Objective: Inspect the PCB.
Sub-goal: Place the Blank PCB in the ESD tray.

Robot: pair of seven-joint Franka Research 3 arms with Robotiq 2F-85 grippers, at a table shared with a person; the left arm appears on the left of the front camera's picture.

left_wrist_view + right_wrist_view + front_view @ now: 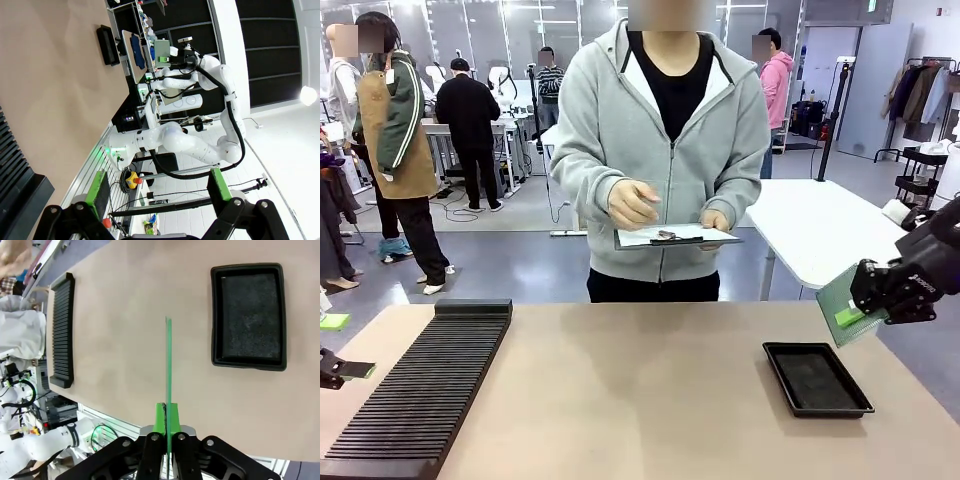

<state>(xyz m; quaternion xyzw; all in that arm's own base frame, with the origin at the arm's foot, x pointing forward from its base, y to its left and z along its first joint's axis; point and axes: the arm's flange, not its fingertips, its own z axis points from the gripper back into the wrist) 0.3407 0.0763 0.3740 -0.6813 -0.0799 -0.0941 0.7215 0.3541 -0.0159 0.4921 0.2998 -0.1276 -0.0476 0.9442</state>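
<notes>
My right gripper (852, 316) is shut on the PCB (840, 296), a thin green board held in the air off the table's right edge, above and right of the black tray (817, 379). In the right wrist view the PCB (168, 360) stands edge-on, pinched between the green pads of that gripper (167, 421), over the tan tabletop. My left gripper (342, 370) hovers at the table's left edge; its fingers (98, 192) are spread wide around nothing, so this gripper (157, 192) is open. Far off in the left wrist view, the PCB (162, 50) shows in the other arm's grip.
A long black slotted rack (425, 385) lies on the left of the table (640, 380). The shallow black tray (248, 315) sits at the right. A person in a grey hoodie stands at the far side with a hand on a clipboard (676, 236).
</notes>
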